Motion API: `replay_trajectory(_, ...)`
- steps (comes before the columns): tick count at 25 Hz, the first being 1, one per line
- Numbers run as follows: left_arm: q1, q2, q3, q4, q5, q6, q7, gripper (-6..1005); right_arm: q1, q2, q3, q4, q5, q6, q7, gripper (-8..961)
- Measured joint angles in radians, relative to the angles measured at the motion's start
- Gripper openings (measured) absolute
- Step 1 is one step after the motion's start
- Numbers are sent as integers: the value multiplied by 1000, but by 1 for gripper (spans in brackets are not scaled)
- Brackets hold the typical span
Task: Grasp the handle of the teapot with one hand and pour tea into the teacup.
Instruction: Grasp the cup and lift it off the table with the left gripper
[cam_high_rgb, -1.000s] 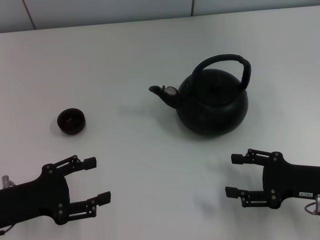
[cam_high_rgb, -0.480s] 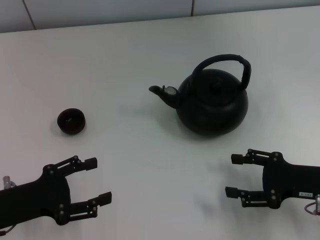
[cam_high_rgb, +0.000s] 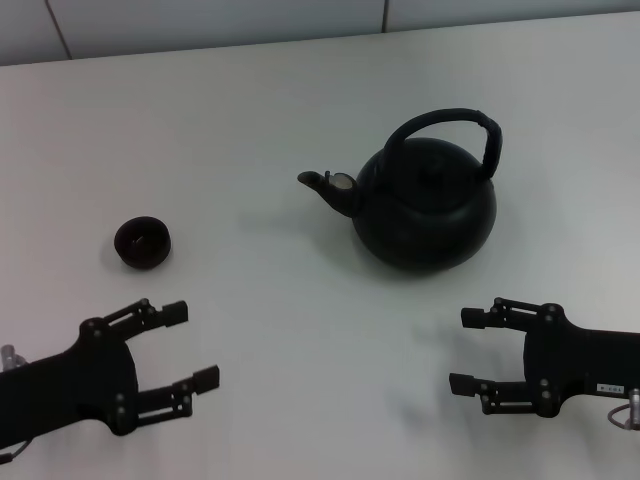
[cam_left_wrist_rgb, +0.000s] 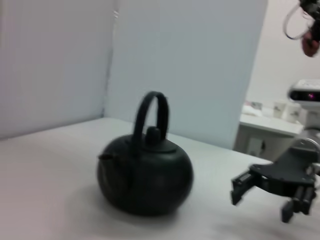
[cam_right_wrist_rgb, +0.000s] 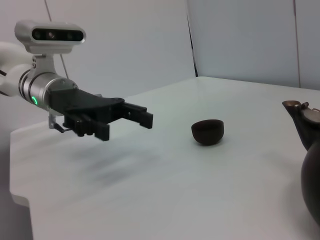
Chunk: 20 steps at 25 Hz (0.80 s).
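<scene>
The black teapot (cam_high_rgb: 425, 208) stands upright on the white table right of centre, spout pointing left, with its arched handle (cam_high_rgb: 448, 124) over the lid. It also shows in the left wrist view (cam_left_wrist_rgb: 145, 172) and its spout at the edge of the right wrist view (cam_right_wrist_rgb: 302, 120). The small dark teacup (cam_high_rgb: 142, 242) sits at the left, also in the right wrist view (cam_right_wrist_rgb: 208, 131). My left gripper (cam_high_rgb: 192, 346) is open and empty, below the cup. My right gripper (cam_high_rgb: 468, 350) is open and empty, below and right of the teapot.
The white table (cam_high_rgb: 260, 120) ends at a far edge against a pale wall. In the left wrist view a side counter (cam_left_wrist_rgb: 267, 125) with small cups stands beyond the table.
My left gripper has shifted slightly back toward the upper left. The right gripper, teapot and cup have not moved.
</scene>
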<state>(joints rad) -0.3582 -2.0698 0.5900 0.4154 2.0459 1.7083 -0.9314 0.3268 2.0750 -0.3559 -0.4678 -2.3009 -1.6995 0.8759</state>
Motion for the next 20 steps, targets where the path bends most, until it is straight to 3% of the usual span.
replay_trajectory(5,9,-1,-108,-30,-1,-15,48,845,1,0,0,0,0,0,0,811)
replay_trajectory(9,9,-1,-108,-30,-1,-15,48,844,3,0,0,0,0,0,0,811)
replay_trajectory(10,23,0,-248,-59,-1,-32,101,844,4,0,0,0,0,0,0,811)
replay_trajectory(11,23,0,-248,-59,-1,-32,101,843,5,0,0,0,0,0,0,811)
replay_trajectory(12,30,0,-336,-73,-1,-43,132,843,5,0,0,0,0,0,0,811)
replay_trajectory(13,30,0,-336,-73,-1,-43,132,843,6,0,0,0,0,0,0,811)
replay_trajectory(15,37,0,-483,-108,-1,-86,201,842,8,0,0,0,0,0,0,811)
replay_trajectory(17,38,0,-540,-139,-1,-112,252,841,9,0,0,0,1,0,1,811)
replay_trajectory(20,38,0,-555,-153,-1,-125,275,840,9,0,0,0,3,0,2,811)
